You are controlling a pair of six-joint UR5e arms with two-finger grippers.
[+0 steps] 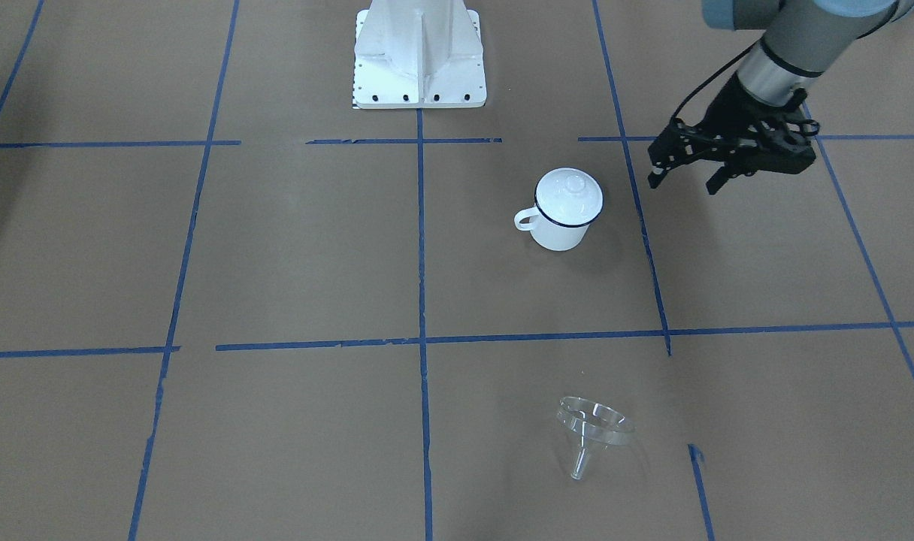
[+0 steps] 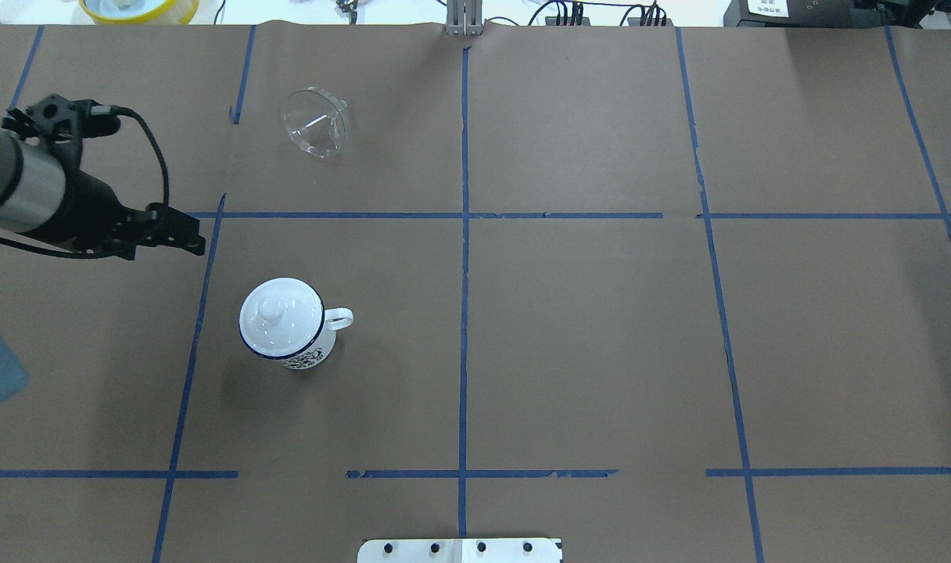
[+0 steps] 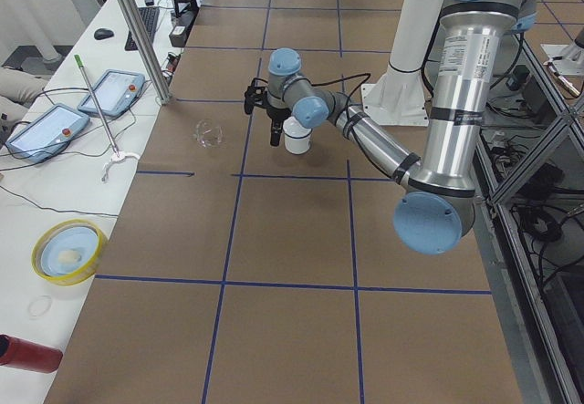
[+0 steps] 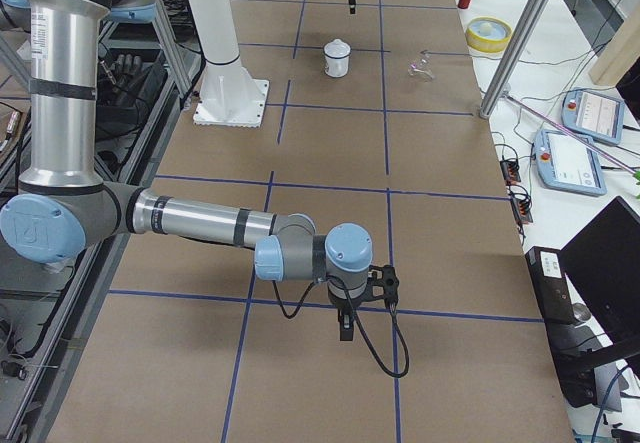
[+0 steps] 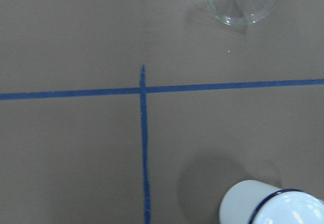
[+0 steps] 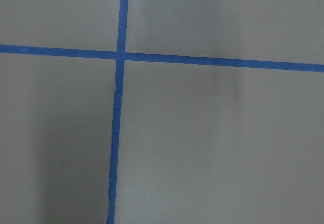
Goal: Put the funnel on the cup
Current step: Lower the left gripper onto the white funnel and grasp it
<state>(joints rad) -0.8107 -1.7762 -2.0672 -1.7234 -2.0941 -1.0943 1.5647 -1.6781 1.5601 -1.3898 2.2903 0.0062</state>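
The clear plastic funnel (image 1: 591, 430) lies on its side on the brown paper, far from the robot; it also shows in the overhead view (image 2: 316, 123) and at the top of the left wrist view (image 5: 244, 2). The white enamel cup (image 1: 558, 231) stands upright with a round white knobbed lid (image 1: 570, 192) on it, handle toward the table's middle (image 2: 339, 317). My left gripper (image 1: 684, 185) is open and empty, in the air beside the cup on the robot's left, apart from it. My right gripper (image 4: 345, 331) hovers low over the table's far right end; I cannot tell whether it is open.
Blue tape lines divide the paper-covered table (image 2: 585, 336) into squares. The robot's white base (image 1: 419, 68) stands at the near edge. A yellow bowl (image 2: 138, 8) and tablets (image 3: 46, 129) lie on the bench beyond the far edge.
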